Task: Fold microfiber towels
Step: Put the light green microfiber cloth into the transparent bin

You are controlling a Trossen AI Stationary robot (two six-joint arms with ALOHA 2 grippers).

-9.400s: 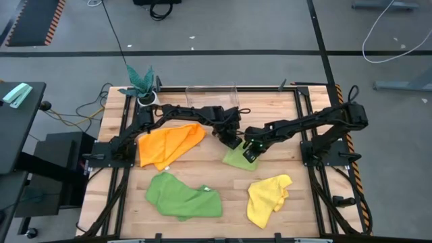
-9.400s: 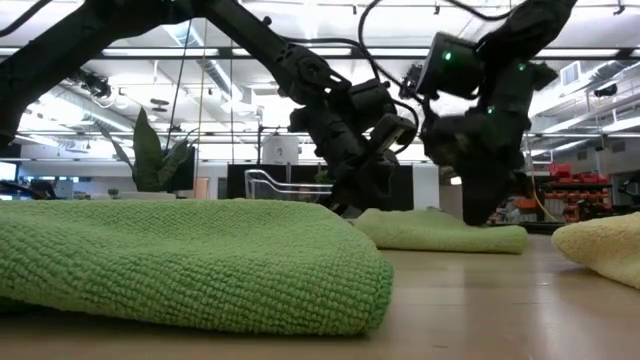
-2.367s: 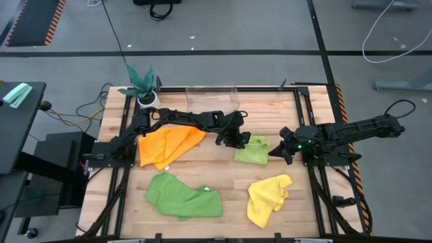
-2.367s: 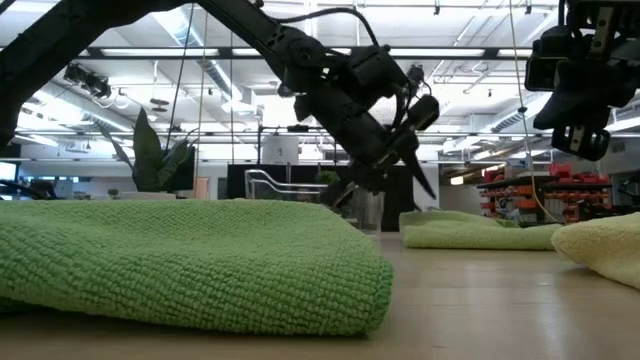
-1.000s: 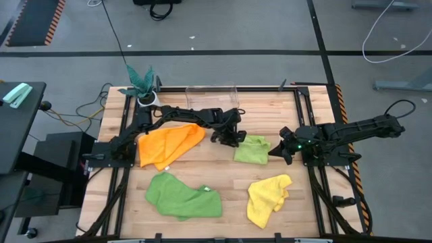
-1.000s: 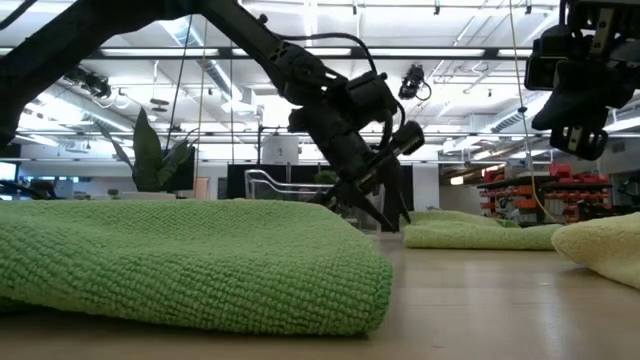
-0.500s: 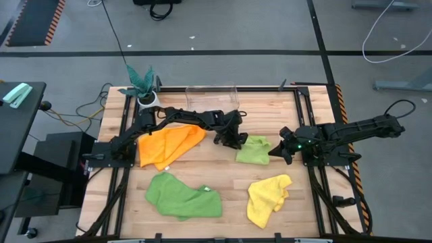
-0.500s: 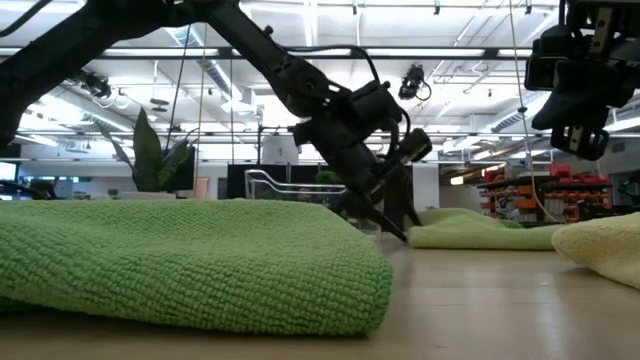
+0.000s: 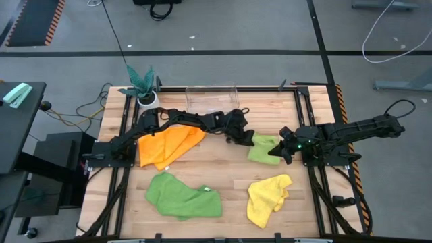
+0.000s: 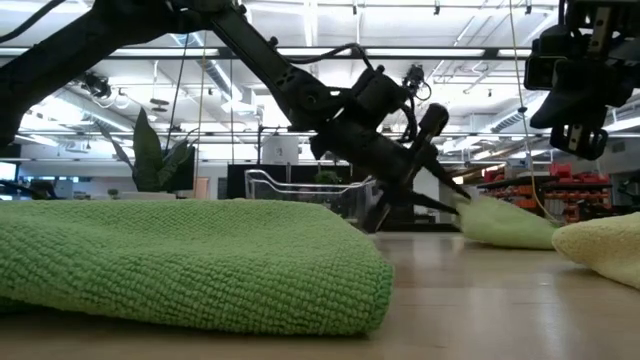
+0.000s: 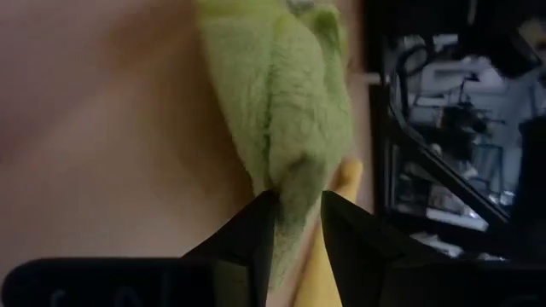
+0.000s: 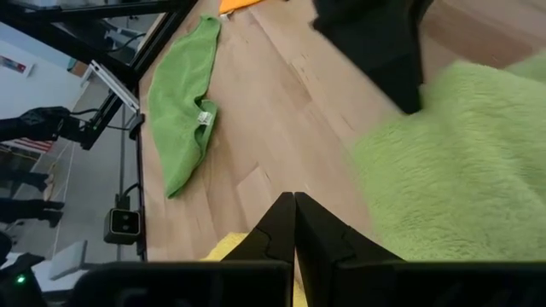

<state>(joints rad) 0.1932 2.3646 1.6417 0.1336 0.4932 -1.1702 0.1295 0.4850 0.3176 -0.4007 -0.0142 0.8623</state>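
Just right of centre in the high view, the left gripper (image 9: 244, 140) pinches the left edge of the lime towel (image 9: 264, 148), its fingers narrowed on the cloth. Immediately right of that towel, the right gripper (image 9: 279, 152) hangs with fingers pressed together, holding nothing.

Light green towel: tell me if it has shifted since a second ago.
Yes. The light green towel, gripped by the left hand, slid toward the table's right rail.

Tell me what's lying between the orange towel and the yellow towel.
In the high view, only bare wooden table lies between the orange towel and the yellow towel.
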